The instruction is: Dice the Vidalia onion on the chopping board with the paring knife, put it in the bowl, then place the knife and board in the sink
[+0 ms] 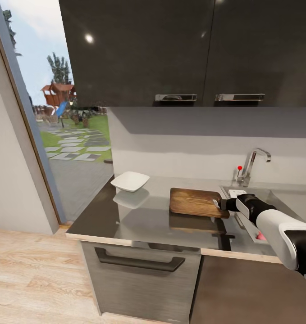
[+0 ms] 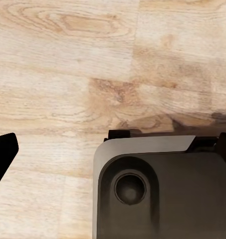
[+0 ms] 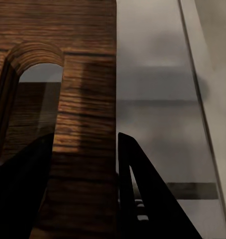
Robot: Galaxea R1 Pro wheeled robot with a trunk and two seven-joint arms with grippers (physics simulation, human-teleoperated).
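The brown wooden chopping board (image 1: pixel 195 201) is level at the countertop (image 1: pixel 125 220), just left of the sink (image 1: pixel 290 198); I cannot tell whether it rests on it or hangs slightly above. My right gripper (image 1: pixel 222 204) is shut on the board's right end. In the right wrist view its fingers (image 3: pixel 137 184) clamp the chopping board (image 3: pixel 88 74) beside its handle slot. The white bowl (image 1: pixel 130 181) stands at the counter's back left. A small pink-red bit (image 1: pixel 261 235), perhaps the paring knife's handle, shows in the sink under my forearm. The onion is out of view. My left gripper (image 2: pixel 117 144) hangs open above the floor.
The chrome tap (image 1: pixel 253 163) with a red knob rises behind the sink. Dark wall cabinets (image 1: pixel 171 49) hang above the counter. A tall glass door (image 1: pixel 58 126) is at the left. The wood floor (image 2: pixel 93 59) and my own base (image 2: pixel 162 189) lie below the left gripper.
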